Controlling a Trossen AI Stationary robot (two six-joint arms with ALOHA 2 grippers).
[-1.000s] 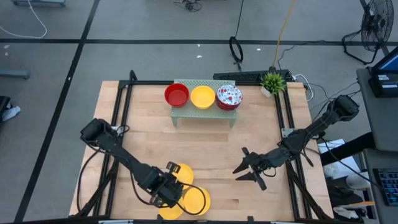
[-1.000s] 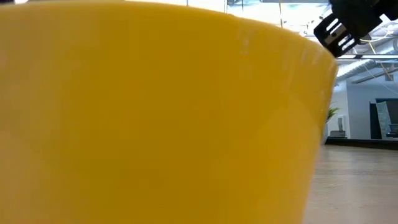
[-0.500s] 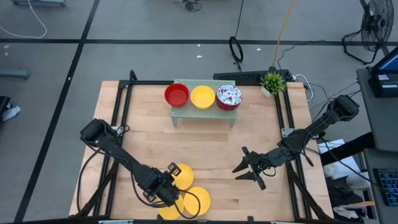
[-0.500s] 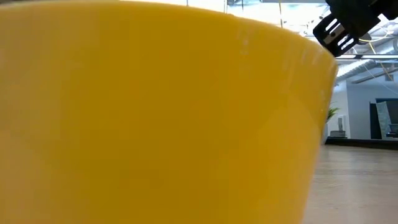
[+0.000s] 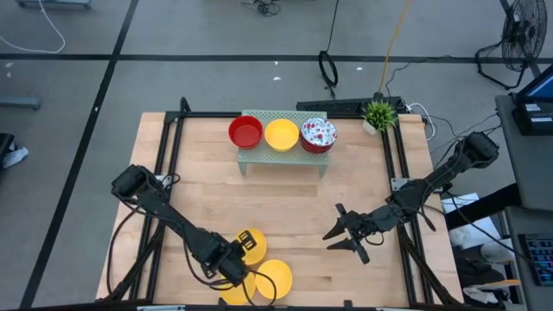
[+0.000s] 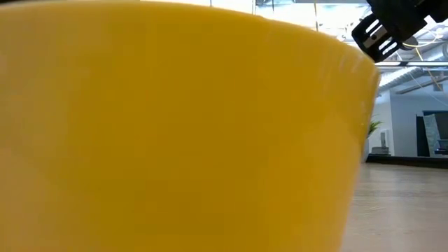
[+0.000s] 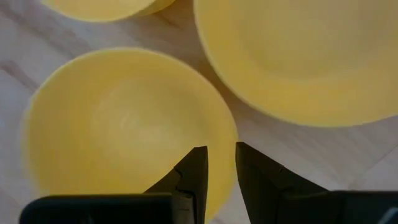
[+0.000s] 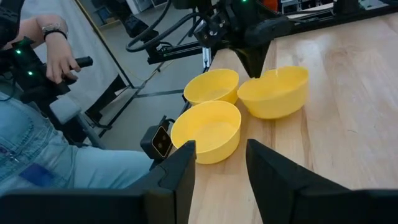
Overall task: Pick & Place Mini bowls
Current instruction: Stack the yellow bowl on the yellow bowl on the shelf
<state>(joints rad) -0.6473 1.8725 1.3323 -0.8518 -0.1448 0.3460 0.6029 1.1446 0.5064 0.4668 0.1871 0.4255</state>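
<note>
The left gripper (image 5: 238, 269) is low over a cluster of three yellow mini bowls (image 8: 239, 110) at the near edge of the table (image 5: 285, 199); in the left wrist view its fingers (image 7: 194, 177) are nearly closed, with a narrow gap between them, and sit over the rim of one yellow bowl (image 7: 124, 124); whether they pinch that rim cannot be told. A second yellow bowl (image 7: 298, 56) lies just beside it, the rims almost touching.

The right gripper (image 5: 346, 235) waits with its fingers spread, well apart from the cluster; a red bowl (image 5: 245, 131), a yellow bowl (image 5: 282, 135) and a floral-speckled bowl (image 5: 318, 134) stand on the pale green mesh rack (image 5: 285, 154) at the far side.

Risks, as judged from here:
- a thin rim pinch may slip, so the bowl could tilt or drop on lifting;
- the neighbouring bowls are close, so a finger or the lifted bowl may knock them;
- the cluster sits near the table edge, so a nudged bowl could slide off;
- one bowl fills the low view, so that camera gives no check on the grasp.
</note>
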